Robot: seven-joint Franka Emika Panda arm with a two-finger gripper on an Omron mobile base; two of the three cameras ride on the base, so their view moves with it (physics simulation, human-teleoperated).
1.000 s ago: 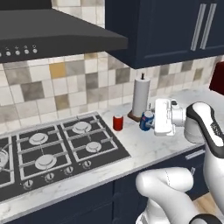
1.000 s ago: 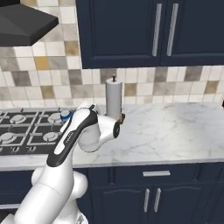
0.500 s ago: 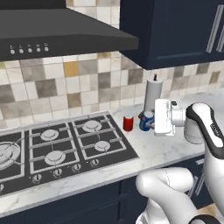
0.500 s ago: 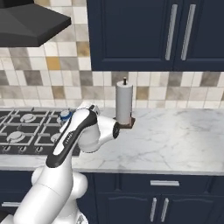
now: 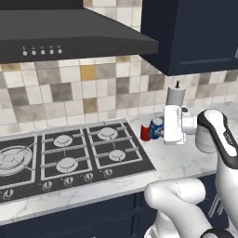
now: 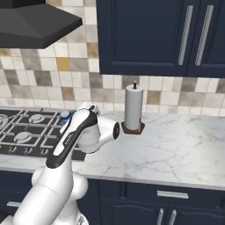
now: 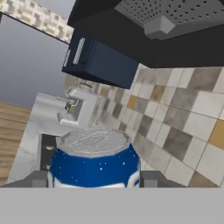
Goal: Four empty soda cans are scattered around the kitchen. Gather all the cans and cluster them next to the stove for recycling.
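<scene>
The blue can [image 5: 156,128] sits between the fingers of my tool [image 5: 162,129], which is closed narrow around its body; from the hand camera its silver top [image 7: 93,141] is right in front of me, with the blue wall below it filling the space between my fingertips. I am holding it upright, above the worktop [image 5: 186,160], just right of the stove [image 5: 74,155]. A red can [image 5: 145,132] already stands on the worktop at the stove's right edge, touching or almost touching the blue one as seen from the left base camera; I cannot tell which. The paper towel roll [image 6: 133,108] stands behind, near the tiled wall.

I judge this to be the delivery step: the blue can is carried to the gathering spot and not yet set down. The next move calls for lowering it beside the red can without knocking that one over, then letting go.

No brand or lettering can be read on either can; the blue one shows white markings and a red patch.
</scene>
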